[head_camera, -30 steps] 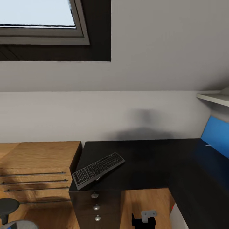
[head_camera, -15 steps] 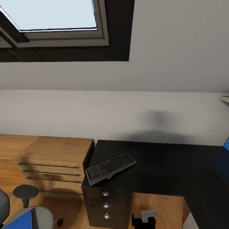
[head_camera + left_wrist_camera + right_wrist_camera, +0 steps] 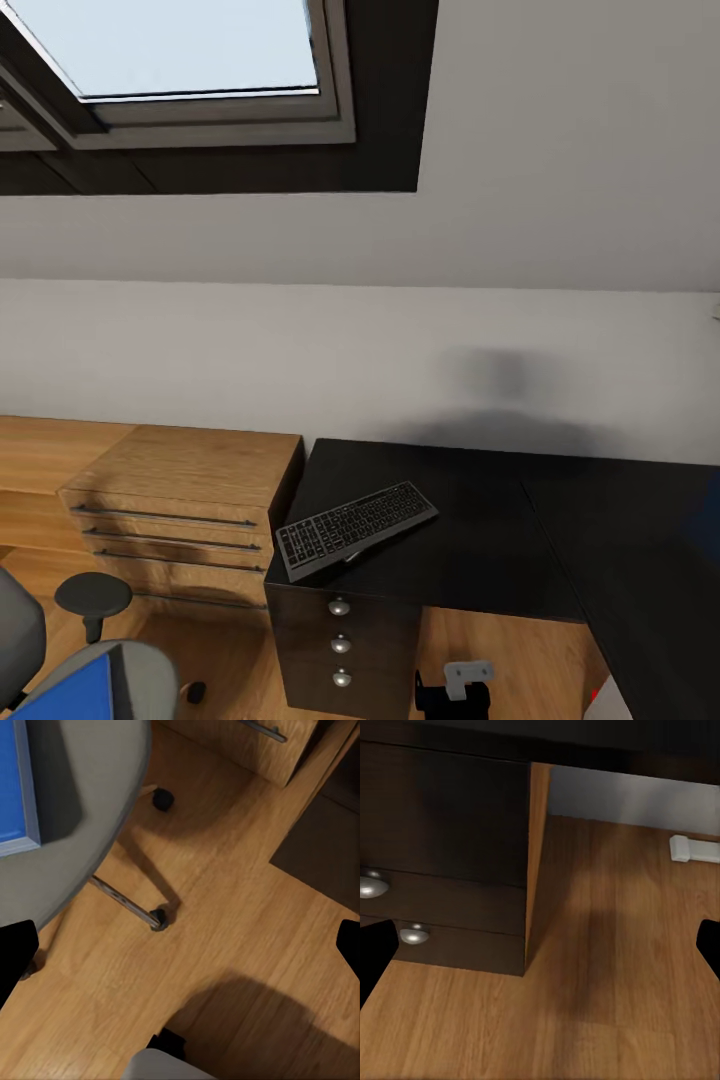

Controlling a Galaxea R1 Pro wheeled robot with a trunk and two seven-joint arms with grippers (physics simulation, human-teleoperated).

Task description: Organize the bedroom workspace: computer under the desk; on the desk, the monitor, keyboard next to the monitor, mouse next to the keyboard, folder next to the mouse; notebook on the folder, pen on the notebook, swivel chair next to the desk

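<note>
The slim black keyboard (image 3: 355, 530) lies askew on the left end of the long black desk (image 3: 480, 560), its corner over the front edge above the round-knobbed drawers (image 3: 340, 642). At the lower left stands the swivel chair (image 3: 135, 672) with its grey seat and a black armrest (image 3: 92, 597). The bright blue folder (image 3: 70, 697) lies on that seat. In the left wrist view, my left gripper (image 3: 180, 952) hangs open over the wooden floor beside the chair seat (image 3: 82, 810), the folder (image 3: 13, 787) and a chrome chair leg (image 3: 124, 900). My right gripper (image 3: 540, 952) is open, low in front of the desk drawers (image 3: 442, 900).
A light wooden chest (image 3: 180, 490) with bar handles stands against the desk's left side. A skylight (image 3: 180, 60) sits in the sloped wall above. A small white fitting (image 3: 697, 849) lies at the foot of the wall under the desk.
The camera has turned left: chest, chair and folder have come further into view and the blue patch at the right has left it. The keyboard and desk have not moved.
</note>
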